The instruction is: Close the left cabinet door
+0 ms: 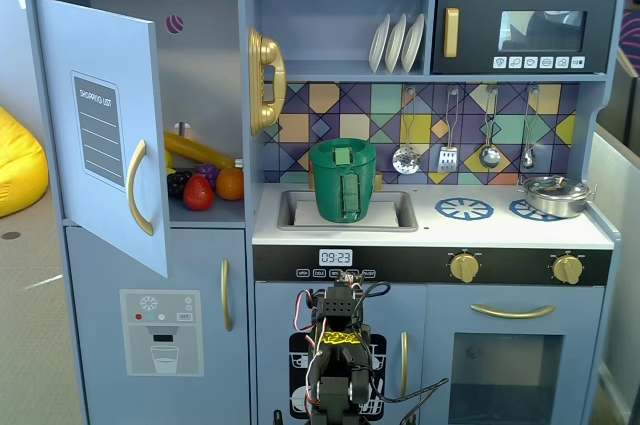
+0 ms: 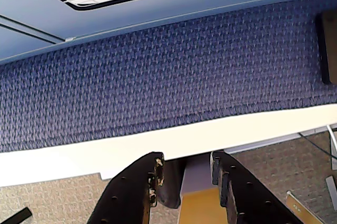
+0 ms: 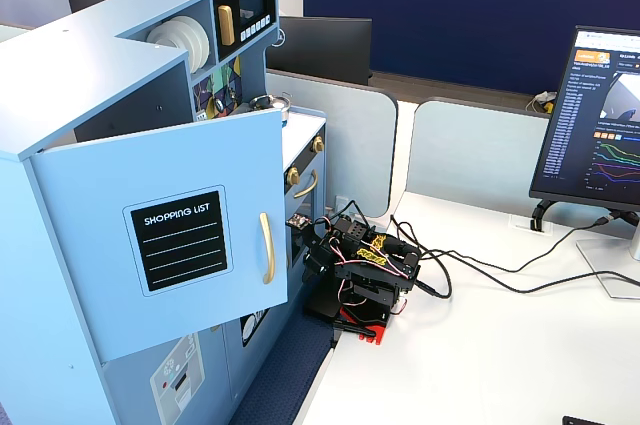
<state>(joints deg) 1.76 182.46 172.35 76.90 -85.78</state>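
Door position: the left cabinet door [image 1: 100, 130] stands swung out from the upper left compartment of the toy kitchen [image 1: 420, 245], hinged along its outer edge, so the play food [image 1: 200, 185] on the shelf behind it is exposed. Its chalkboard panel and curved gold handle [image 3: 266, 247] face the room, leaving the free edge reachable for a push.

The arm [image 3: 360, 270] sits folded low at the desk [image 3: 480, 345] edge nearest the kitchen, well below the door and apart from it. In the wrist view the gripper [image 2: 187, 174] points down over the blue carpet [image 2: 168, 76], fingers slightly spread, holding nothing. Closing has not begun; the arm must rise first.
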